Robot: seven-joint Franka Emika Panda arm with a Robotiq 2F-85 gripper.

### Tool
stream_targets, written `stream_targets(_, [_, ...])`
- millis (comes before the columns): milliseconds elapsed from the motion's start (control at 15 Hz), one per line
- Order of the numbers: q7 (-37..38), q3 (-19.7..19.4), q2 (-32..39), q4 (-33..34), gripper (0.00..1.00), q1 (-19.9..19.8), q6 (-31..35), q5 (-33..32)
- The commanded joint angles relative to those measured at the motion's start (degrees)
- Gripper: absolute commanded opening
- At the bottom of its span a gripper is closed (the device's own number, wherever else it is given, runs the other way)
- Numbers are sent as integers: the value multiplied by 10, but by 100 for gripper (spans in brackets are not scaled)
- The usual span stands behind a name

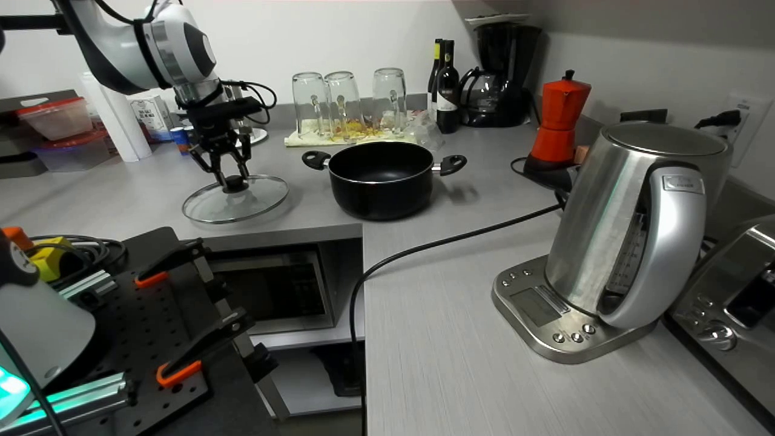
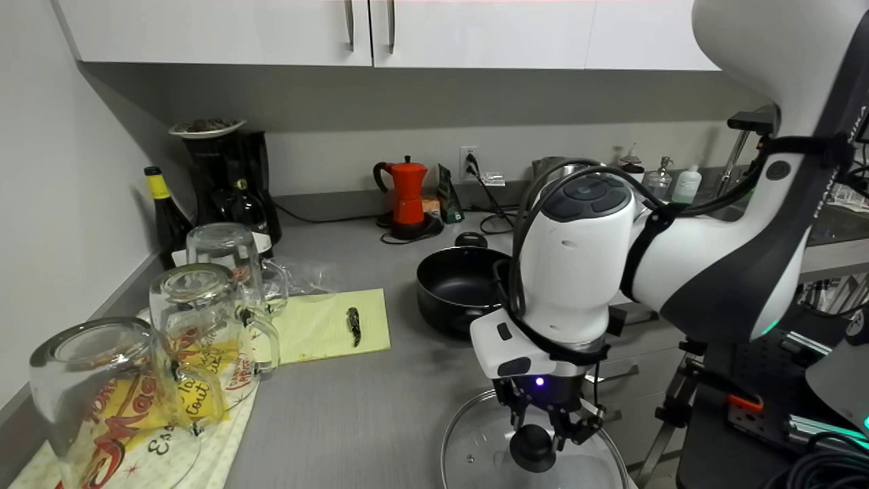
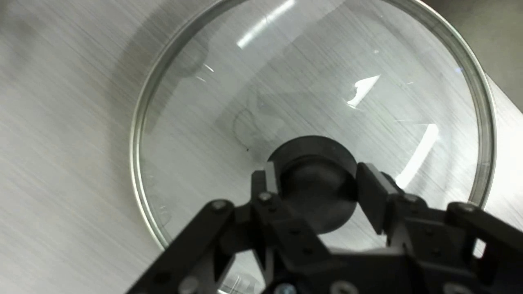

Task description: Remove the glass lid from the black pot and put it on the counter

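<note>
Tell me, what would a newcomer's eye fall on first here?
Probably the bright orange-red moka pot, near the wall in both exterior views. The large steel kettle looms in the right foreground of an exterior view. After those, the glass lid, beside the uncovered black pot, with the gripper at its black knob.

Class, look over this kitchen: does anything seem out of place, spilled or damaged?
Two things look odd. A white dish sits on top of the coffee maker, an unusual perch. A black cable trails across the counter and over its edge, where it might snag.
</note>
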Motion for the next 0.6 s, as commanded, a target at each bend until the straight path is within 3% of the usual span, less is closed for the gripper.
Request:
stream_targets(0, [-28, 2, 1, 1, 24, -6, 12, 24])
stream_targets(467, [-35, 1, 8, 2, 25, -5, 7, 29])
stream_targets(533, [-36, 1, 9, 2, 70, -5, 6, 30])
